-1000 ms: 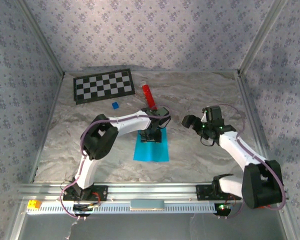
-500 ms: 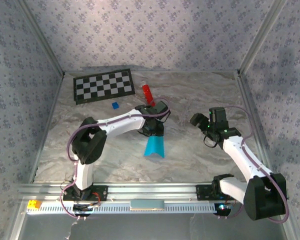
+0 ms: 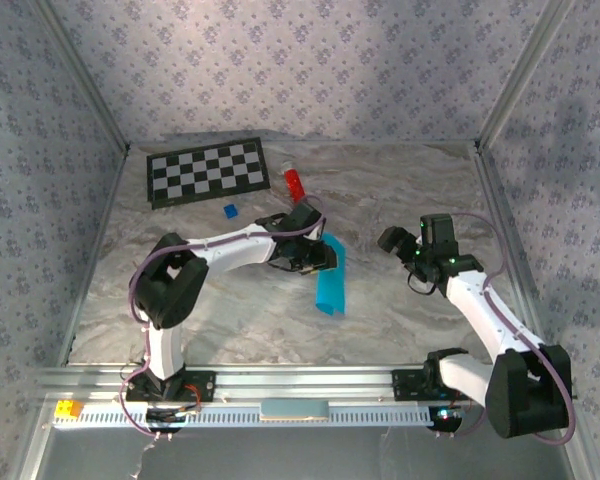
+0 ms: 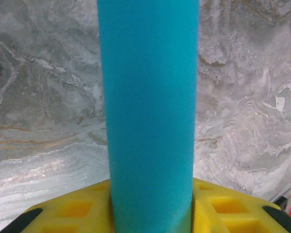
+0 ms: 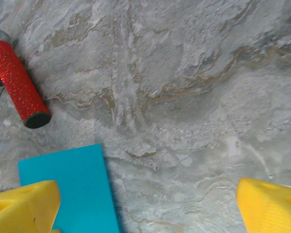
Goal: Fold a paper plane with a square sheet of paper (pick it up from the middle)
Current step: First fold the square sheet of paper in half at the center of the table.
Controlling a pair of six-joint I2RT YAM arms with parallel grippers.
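The left gripper (image 3: 318, 256) has lifted the square sheet of paper (image 3: 331, 285) — flat before, now drooping narrow.

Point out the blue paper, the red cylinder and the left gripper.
blue paper (image 3: 331, 286), top view, middle of the folded strip.
red cylinder (image 5: 19, 85), right wrist view, mid-barrel.
left gripper (image 3: 322, 256), top view, between its fingertips.

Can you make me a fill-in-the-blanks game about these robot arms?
The left gripper is pinching a sheet of ___ paper.
The right gripper has its jaws wide ___.
The glittery tube is coloured ___.
The checkered board is black and ___.
Missing words: blue, open, red, white.
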